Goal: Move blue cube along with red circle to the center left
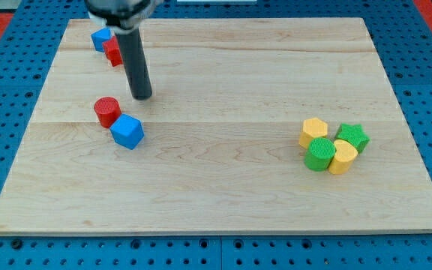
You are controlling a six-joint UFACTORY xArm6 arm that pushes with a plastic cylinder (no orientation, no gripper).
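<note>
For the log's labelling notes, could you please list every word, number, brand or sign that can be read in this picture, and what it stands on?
None: no readable text anywhere in the camera view.
Wooden board: bare grain, no print.
Red circle, blue cube and the other blocks: plain coloured faces.
My tip and its dark rod: no marking.
Blue perforated table: holes only.

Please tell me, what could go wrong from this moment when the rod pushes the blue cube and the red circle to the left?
1. My tip stands above and right of the red circle, apart from it; a push there may meet only the circle and part it from the touching blue cube.
2. A push aimed too high could drive them toward the other blue and red blocks at the top left.
</note>
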